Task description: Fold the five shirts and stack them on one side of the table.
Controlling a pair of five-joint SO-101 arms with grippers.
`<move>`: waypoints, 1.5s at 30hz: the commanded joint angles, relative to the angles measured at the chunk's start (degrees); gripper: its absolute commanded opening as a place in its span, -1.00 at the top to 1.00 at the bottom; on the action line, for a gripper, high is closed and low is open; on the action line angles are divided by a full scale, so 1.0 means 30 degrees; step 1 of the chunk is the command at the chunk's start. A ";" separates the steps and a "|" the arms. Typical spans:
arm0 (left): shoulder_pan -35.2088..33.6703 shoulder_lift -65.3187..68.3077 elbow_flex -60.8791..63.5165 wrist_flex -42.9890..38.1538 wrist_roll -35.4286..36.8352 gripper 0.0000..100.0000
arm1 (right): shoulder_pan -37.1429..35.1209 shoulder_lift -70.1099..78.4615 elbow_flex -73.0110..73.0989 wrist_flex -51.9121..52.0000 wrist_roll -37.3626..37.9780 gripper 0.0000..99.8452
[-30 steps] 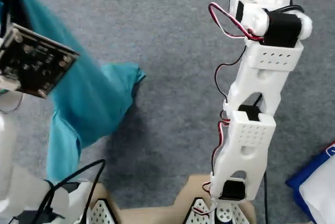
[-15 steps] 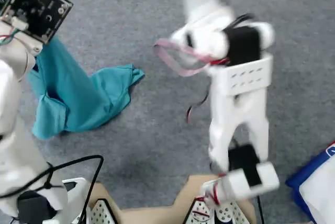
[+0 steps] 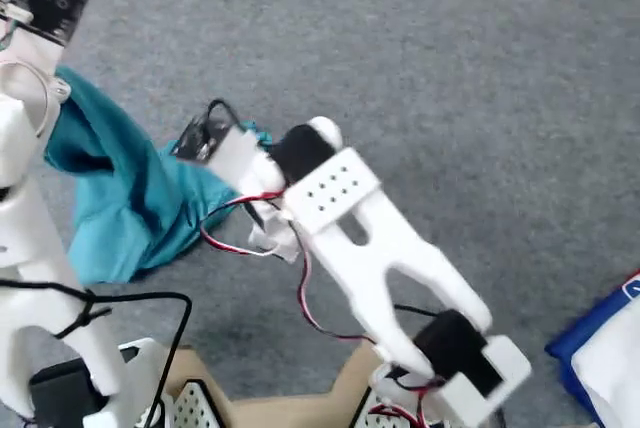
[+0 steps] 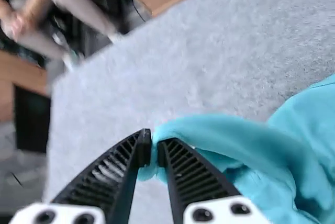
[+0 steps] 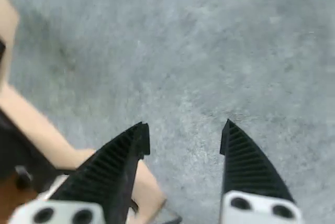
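- The shirt (image 3: 130, 208) is bunched at the frame's left on the worktop (image 3: 450, 98), one edge pinched in the closed left jaws.
- The right jaws are held open and empty near it.
- Spreading is judged in hand; a second corner must be gripped.

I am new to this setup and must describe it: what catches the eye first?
The teal shirt stands out, bunched at the left of the grey table mat, one edge pinched in the shut left claw. The white right arm stretches across the middle toward it, right claw open.
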 commanded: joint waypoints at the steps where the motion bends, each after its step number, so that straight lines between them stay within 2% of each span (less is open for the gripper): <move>1: -0.0850 -0.0308 0.0703 0.0029 0.2139 0.96 | -0.0689 0.1509 -0.1128 -0.0205 0.1963 0.53; 4: -0.1993 -0.0308 0.1495 0.0029 0.3546 0.96 | -0.0894 0.3062 -0.2886 -0.0176 0.2989 0.52; 8: -0.2872 -0.0308 0.3077 0.0059 0.5070 0.96 | -0.0864 0.5407 -0.5231 -0.0205 0.3136 0.37; 12: -0.2872 -0.0308 0.3399 -0.0088 0.4894 0.96 | -0.0864 0.8190 -0.8044 -0.0352 0.3077 0.28; 18: -0.2667 -0.0073 0.3604 -0.0147 0.4249 0.96 | -0.0894 1.3231 -1.3875 -0.0440 0.2374 0.28; 24: -0.2930 -0.0308 0.5978 -0.2315 0.4249 0.96 | -0.0952 1.8974 -1.9502 0.1114 0.1084 0.28; 27: -0.3370 -0.0308 0.6476 -0.2403 0.4249 0.96 | -0.0806 2.0908 -2.1289 0.1377 0.1026 0.40; 32: -0.4015 -0.0308 0.6505 -0.2432 0.4249 0.96 | -0.0220 2.1788 -2.1700 0.1348 0.1026 0.79; 34: -0.4220 -0.0308 0.6505 -0.2403 0.4249 0.96 | 0.0103 2.1788 -2.1670 0.1377 0.1026 0.89; 38: -0.4601 -0.0308 0.6505 -0.2520 0.4249 0.96 | 0.1597 2.1788 -2.1670 0.1407 0.0469 1.00; 41: -0.4630 -0.0308 0.6505 -0.2549 0.4220 0.96 | 0.2857 2.1758 -2.1758 0.1407 -0.0440 0.99; 45: -0.4542 -0.0308 0.6505 -0.2549 0.4220 0.96 | 0.4293 2.1114 -2.1641 0.1407 -0.0469 0.99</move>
